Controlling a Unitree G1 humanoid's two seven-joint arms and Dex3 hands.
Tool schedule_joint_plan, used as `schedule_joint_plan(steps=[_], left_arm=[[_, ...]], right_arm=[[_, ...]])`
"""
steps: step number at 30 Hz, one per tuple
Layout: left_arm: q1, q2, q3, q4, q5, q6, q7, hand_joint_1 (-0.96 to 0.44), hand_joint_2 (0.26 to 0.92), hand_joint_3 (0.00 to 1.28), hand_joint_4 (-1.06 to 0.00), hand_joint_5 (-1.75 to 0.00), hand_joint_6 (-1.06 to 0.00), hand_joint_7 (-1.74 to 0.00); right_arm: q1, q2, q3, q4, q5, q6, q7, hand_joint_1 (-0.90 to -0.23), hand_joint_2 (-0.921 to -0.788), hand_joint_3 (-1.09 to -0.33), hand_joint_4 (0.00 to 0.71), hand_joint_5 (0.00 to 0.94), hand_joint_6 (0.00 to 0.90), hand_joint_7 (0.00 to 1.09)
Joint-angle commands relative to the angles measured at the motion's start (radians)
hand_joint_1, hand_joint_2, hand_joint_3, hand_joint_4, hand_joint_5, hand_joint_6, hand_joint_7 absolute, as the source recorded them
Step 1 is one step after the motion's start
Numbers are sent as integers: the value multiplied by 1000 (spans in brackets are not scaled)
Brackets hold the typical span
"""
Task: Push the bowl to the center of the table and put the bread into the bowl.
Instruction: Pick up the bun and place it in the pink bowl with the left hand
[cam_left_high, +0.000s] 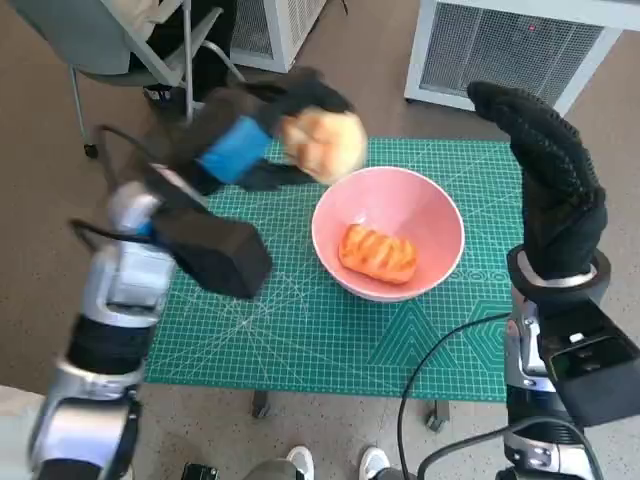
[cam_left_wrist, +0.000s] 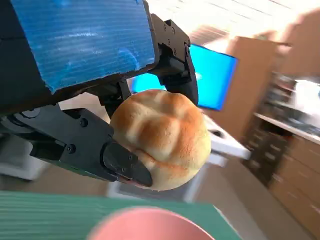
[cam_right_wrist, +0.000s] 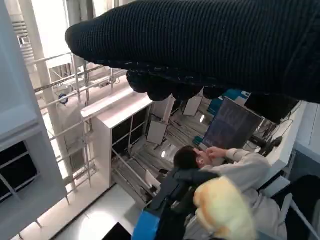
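Observation:
A pink bowl (cam_left_high: 433, 213) stands near the middle of the green mat, with an orange grilled bread piece (cam_left_high: 378, 253) lying inside it. My left hand (cam_left_high: 240, 145) holds a round pale bread roll (cam_left_high: 323, 141) in the air just beyond the bowl's far left rim. In the left wrist view the roll (cam_left_wrist: 162, 137) sits between the black fingers (cam_left_wrist: 125, 165), above the pink bowl's rim (cam_left_wrist: 145, 225). My right hand (cam_left_high: 545, 170) is raised at the table's right side, holding nothing, fingers together and extended. The roll (cam_right_wrist: 222, 210) also shows in the right wrist view.
The green cutting mat (cam_left_high: 300, 335) covers the small table. A grey chair (cam_left_high: 120, 45) stands at the far left and white cabinets (cam_left_high: 510, 45) behind the table. Feet (cam_left_high: 335, 462) show near the front edge. A seated person (cam_right_wrist: 220, 162) appears in the right wrist view.

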Motion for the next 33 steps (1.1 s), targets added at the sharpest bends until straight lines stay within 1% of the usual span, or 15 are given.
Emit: schedule_joint_plan(steps=[1, 2, 4, 5, 6, 7, 8, 9, 10, 13, 15, 19, 23, 29, 33], left_arm=[[-35, -30, -43, 58, -15, -25, -48, 2, 920, 37, -743, -1073, -642, -1180], [-41, -37, -55, 77, -20, -27, -69, 2, 920, 43, -735, -1079, -636, -1190], [-51, -46, -71, 112, -35, -30, -115, 2, 920, 109, -649, -1171, -569, -1253], [-56, -48, -78, 127, -44, -31, -138, 10, 913, 125, -575, -1075, -509, -1153], [-67, -50, -91, 158, -57, -28, -187, 24, 913, 108, -541, -814, -491, -893], [-76, -51, -101, 181, -66, -27, -221, 10, 915, 85, -427, -534, -423, -629], [-89, -51, -113, 206, -73, -17, -266, 5, 917, 77, -389, -428, -405, -524], [-99, -51, -120, 223, -78, -11, -297, -19, 912, 60, -290, -274, -354, -357], [-110, -51, -129, 239, -79, 0, -327, -34, 909, 49, -225, -175, -322, -249], [-136, -53, -147, 271, -64, 21, -376, -121, 903, 32, -115, -58, -267, -108], [-144, -55, -154, 283, -49, 20, -378, -177, 903, 26, -81, -30, -249, -70], [-133, -58, -157, 302, -20, -22, -330, -271, 907, 19, -30, -6, -225, -29], [-120, -64, -147, 325, -28, -59, -297, -322, 912, 16, -7, -1, -185, -8], [-113, -80, -89, 364, -112, -133, -273, -360, 920, 38, 0, 1, -86, -1], [-105, -90, -30, 372, -186, -205, -250, -382, 921, 85, 1, 1, -72, -5]], right_arm=[[14, 6, 3, 10, -4, 6, 4, -576, -921, -768, 302, 3, 9, 685], [15, 6, 2, 8, -4, 7, 3, -575, -921, -768, 302, 3, 9, 685], [18, 4, 1, 3, -5, 9, 2, -575, -921, -768, 302, 3, 9, 685], [19, 4, 0, 1, -5, 10, 1, -575, -921, -768, 302, 3, 9, 685], [21, 2, -2, -4, -5, 12, 1, -575, -921, -768, 302, 3, 9, 685], [22, 1, -3, -7, -5, 13, 1, -575, -921, -768, 302, 3, 9, 685], [24, -1, -4, -11, -6, 15, 0, -575, -921, -768, 302, 3, 9, 685], [26, -2, -5, -14, -7, 16, 0, -575, -921, -768, 302, 3, 9, 685], [27, -3, -7, -18, -7, 17, -1, -575, -921, -768, 302, 3, 8, 685], [31, -7, -11, -29, -8, 23, -2, -576, -921, -768, 302, 2, 9, 685], [34, -9, -14, -37, -8, 30, -3, -576, -921, -768, 302, 2, 9, 685], [38, -12, -20, -54, -8, 42, -6, -576, -921, -767, 301, 2, 9, 685], [40, -14, -24, -63, -10, 46, -8, -572, -921, -767, 301, 2, 10, 684], [40, -17, -30, -70, -6, 51, -8, -569, -921, -764, 301, 2, 14, 684], [36, -15, -31, -83, 4, 66, -7, -571, -921, -753, 307, 4, 18, 684]])
